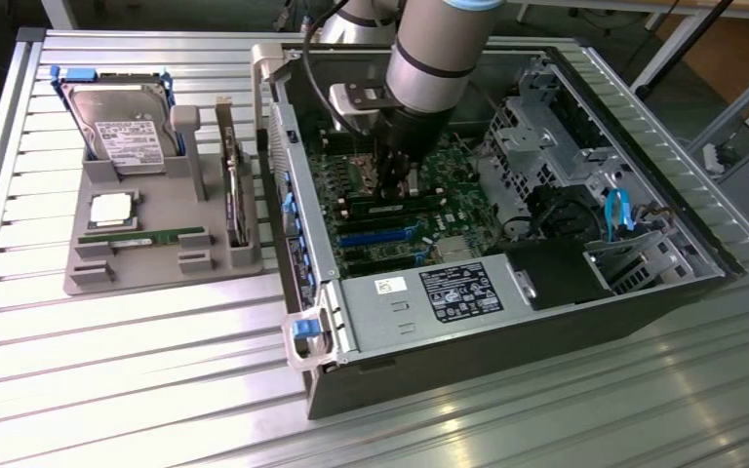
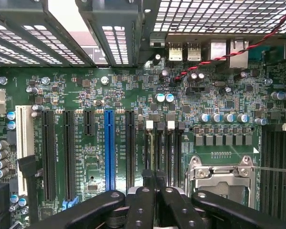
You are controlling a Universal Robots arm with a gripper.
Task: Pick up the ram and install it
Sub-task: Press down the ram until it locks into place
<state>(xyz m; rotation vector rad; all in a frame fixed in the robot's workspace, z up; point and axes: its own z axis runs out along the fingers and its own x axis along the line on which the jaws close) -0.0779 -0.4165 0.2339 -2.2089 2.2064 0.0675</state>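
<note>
Hovering inside the open computer case (image 1: 479,336), the jaws (image 1: 401,190) are low over the motherboard, while the ram (image 1: 140,239) stands in a memory slot beneath them. That is the relation that matters. The stick is right at the jaws; a spare one is well apart from them, off toward the exterior view's left, with the case wall and the dark expansion card (image 1: 234,185) standing on edge between them. The spare lies flat in its tray groove, and its long axis runs across the exterior view from left to right. It sits just below the square silver processor chip (image 1: 112,207) and further from the hard drive (image 1: 121,122).

The wrist view shows what the arm hides from the outside camera. There the jaws (image 2: 155,177) are drawn together, with no green stick visible between them. They point down at the narrow black memory slots (image 2: 162,148), which lie between the blue slot (image 2: 109,148) and the metal processor socket (image 2: 224,174). One of those slots has a ram stick in it. The exterior view, in turn, gives the tray and its contents. Judged from this, the ram has been picked up and brought to its slot.
</note>
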